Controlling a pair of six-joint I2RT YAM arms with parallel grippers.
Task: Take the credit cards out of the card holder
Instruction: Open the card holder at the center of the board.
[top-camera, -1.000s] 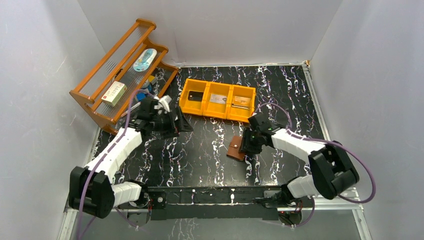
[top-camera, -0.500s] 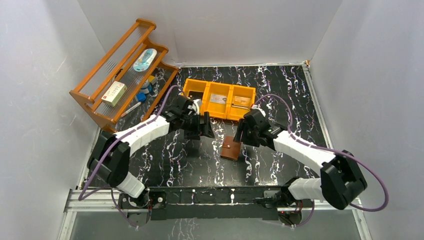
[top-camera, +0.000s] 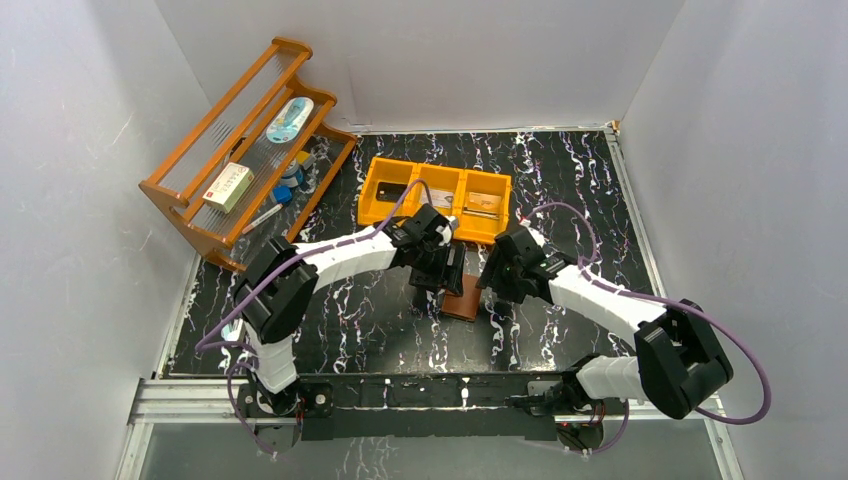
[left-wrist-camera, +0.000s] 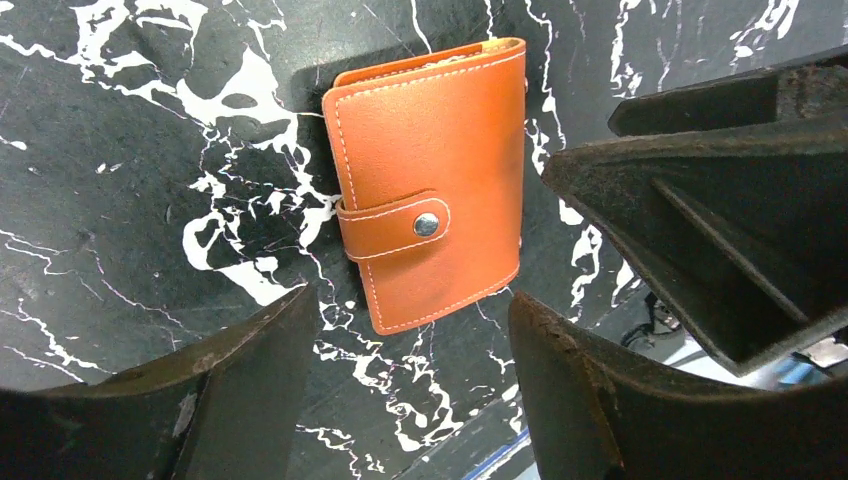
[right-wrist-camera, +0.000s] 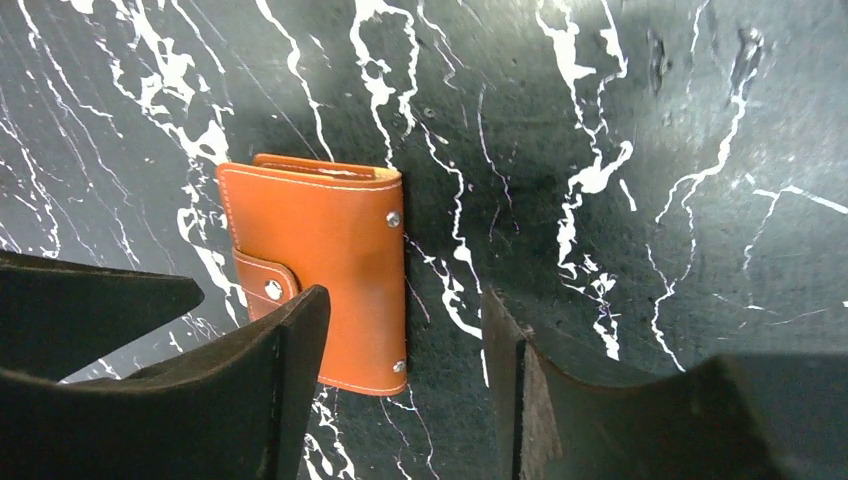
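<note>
The card holder (top-camera: 464, 301) (left-wrist-camera: 430, 190) (right-wrist-camera: 320, 260) lies closed on the black marbled table, brown leather with its snap strap fastened; its inside is hidden. My left gripper (top-camera: 446, 277) (left-wrist-camera: 410, 305) hovers open just left of it, nothing between the fingers. On the holder's right edge my right gripper (top-camera: 496, 285) (right-wrist-camera: 405, 300) is also open, its left finger (right-wrist-camera: 270, 380) over the holder. Credit cards rest in the orange bin: a black one (top-camera: 392, 190), a silvery one (top-camera: 435, 197) and a tan one (top-camera: 482, 203).
The orange three-compartment bin (top-camera: 436, 213) stands just behind both grippers. A wooden rack (top-camera: 190, 195) at the back left holds a white-and-red box (top-camera: 228, 185) and small items. White walls enclose the table on three sides.
My left arm has swung from the rack rightward to the card holder, its jaws narrowing. The right gripper's jaws have widened beside the holder, which has shifted slightly left.
</note>
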